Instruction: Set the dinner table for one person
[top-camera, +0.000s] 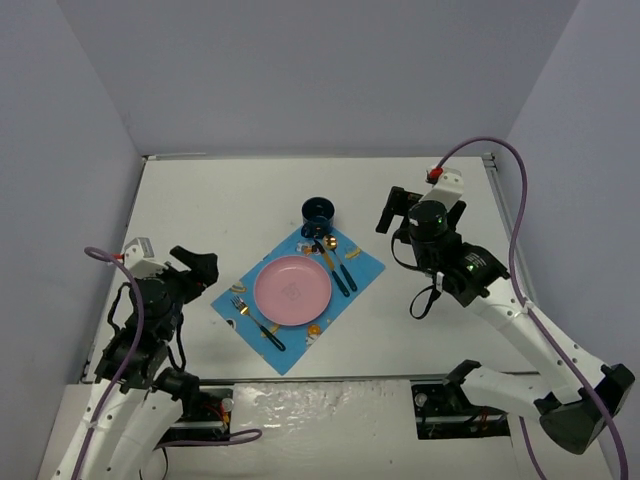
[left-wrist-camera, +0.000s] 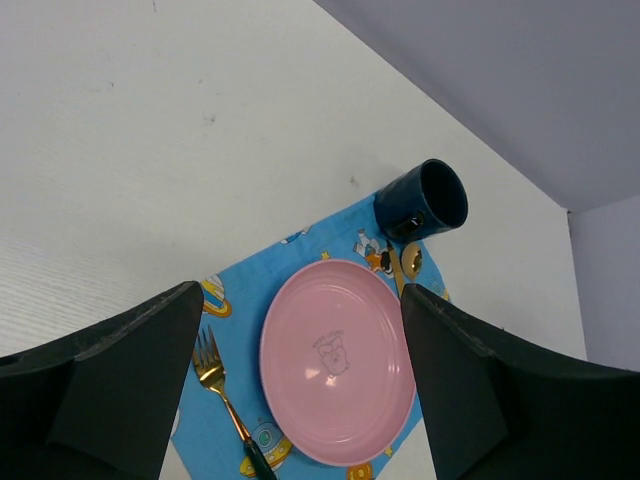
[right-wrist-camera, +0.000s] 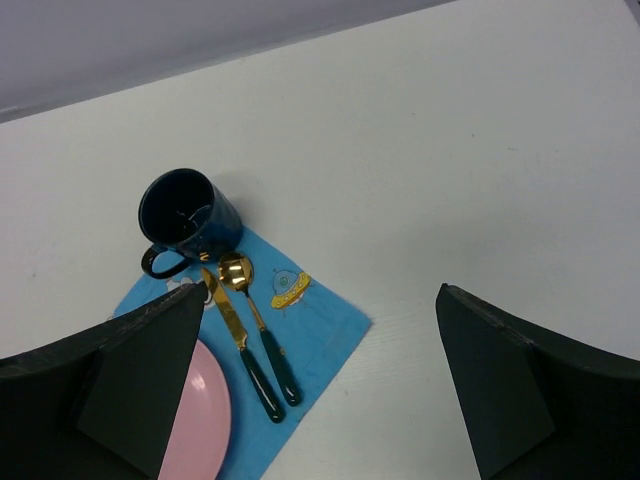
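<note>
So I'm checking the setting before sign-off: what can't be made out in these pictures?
Left wrist view: fork handle cut off by the bottom edge; spoon handle hidden behind the left gripper's finger.
Right wrist view: plate mostly hidden by the right gripper's finger and the bottom edge.
Top view: placemat prints too small to read.

Plain pale lavender-grey walls box the scene on 3 sides: back wall (top-camera: 320, 70) at 12 o'clock, left wall (top-camera: 50, 200) at 9, right wall (top-camera: 590, 140) at 3. Matte white desk (top-camera: 230, 190) fills the middle, w/ a thin metal rail (top-camera: 200, 156) along its far edge (another runs down the 3 o'clock side). Light is even & soft, shadows faint. Strip at 6 o'clock looks glossier, w/ blurry reflections.
</note>
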